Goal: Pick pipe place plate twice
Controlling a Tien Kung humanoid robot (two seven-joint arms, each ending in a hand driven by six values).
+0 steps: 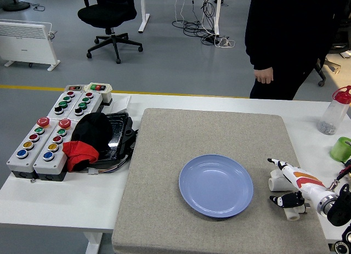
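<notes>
A blue plate (216, 185) lies with nothing on it in the middle of the grey mat (181, 139). To its right, at the mat's edge, two short white pipe pieces lie: one pipe (276, 183) close to the plate, a second pipe (294, 213) nearer the front. My right hand (282, 182), white with orange and black parts, reaches in from the lower right. Its fingers (279, 165) are spread above and below the first pipe, not closed on it. The left arm is out of sight.
Grey button boxes (41, 144), a black cap (92, 129) and red cloth (79, 154) crowd the table's left. A red-capped bottle (334, 111) and a green object (341, 148) stand at the right edge. A person in dark clothes (285, 34) stands beyond the table, one hand (265, 75) hanging.
</notes>
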